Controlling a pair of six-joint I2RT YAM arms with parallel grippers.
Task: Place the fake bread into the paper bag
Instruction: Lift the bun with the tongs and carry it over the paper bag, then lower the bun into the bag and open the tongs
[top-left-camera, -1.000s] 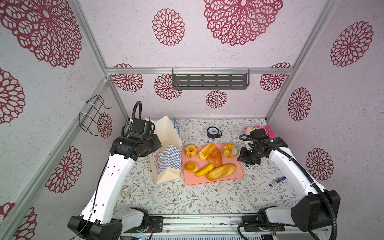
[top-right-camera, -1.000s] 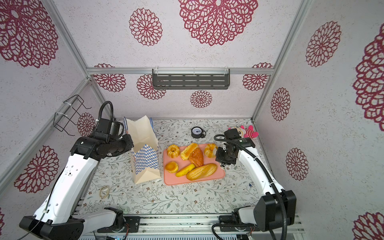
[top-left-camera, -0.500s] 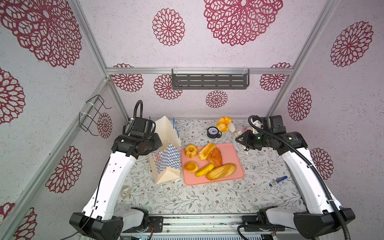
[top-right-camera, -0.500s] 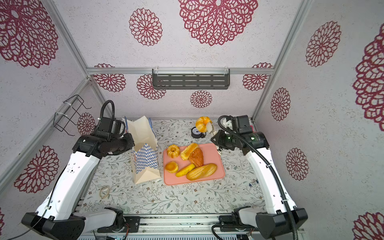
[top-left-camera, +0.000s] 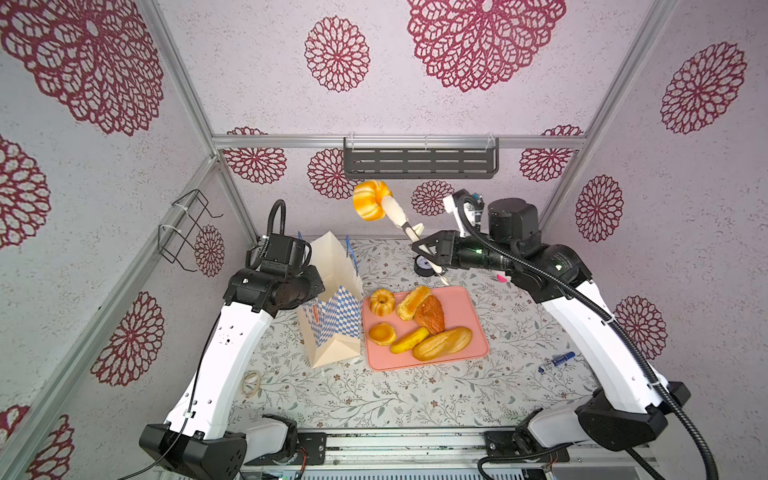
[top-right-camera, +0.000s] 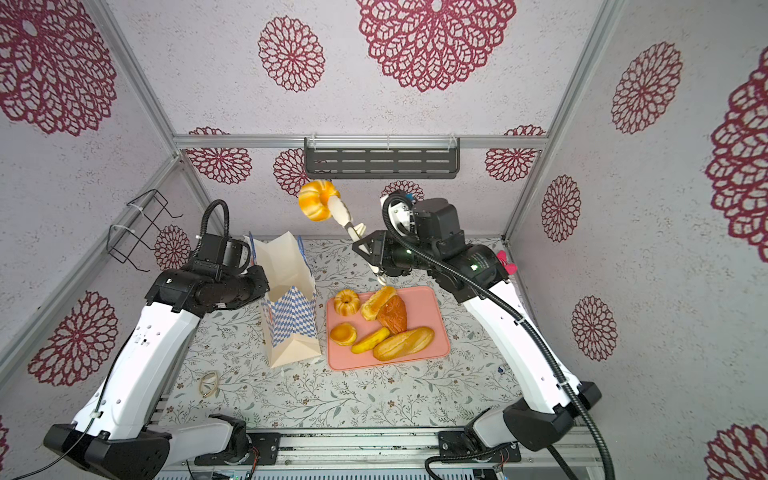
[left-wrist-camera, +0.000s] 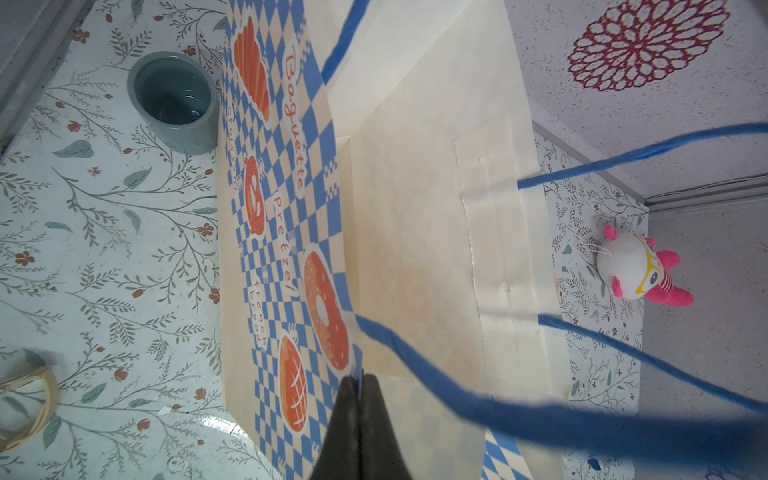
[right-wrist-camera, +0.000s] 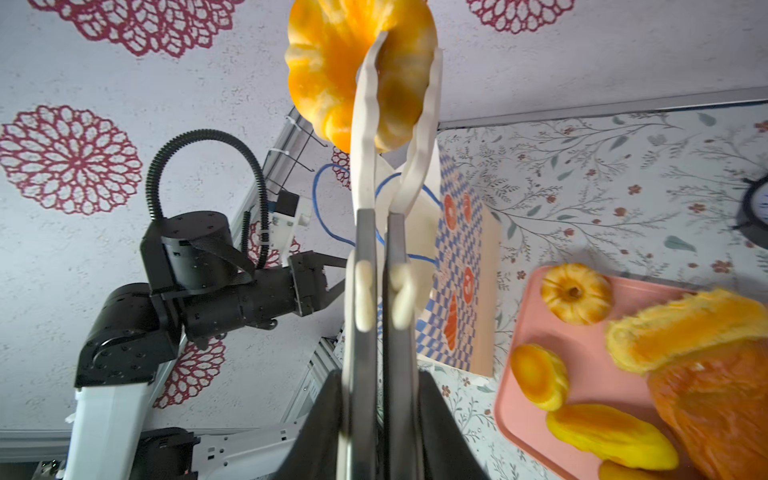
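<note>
One ring cake aloft, six pastries waiting

Gripping white tongs (top-left-camera: 397, 214) in the partly open right pincer (top-left-camera: 428, 254), with a fluted ring cake (top-left-camera: 371, 200) nipped at their tips, high above and well beyond the pincer. Pinching the paper bag (top-left-camera: 332, 286) by its rim in the closed left pincer (left-wrist-camera: 359, 382), mouth open just ahead. Leaving six pieces on the pink tray (top-left-camera: 467, 299), below the right pincer. Could slip out: glossy cake, long springy tongs, wide swing. Could also snag the blue cord handles (left-wrist-camera: 582, 422) or shove the bag over.

Fluted ring cake (top-left-camera: 371, 200) aloft in tongs (top-left-camera: 397, 214) beyond right jaws; six pastries (top-left-camera: 442, 343) below. Paper bag (top-left-camera: 332, 320) upright, open, rim between left jaws.
</note>
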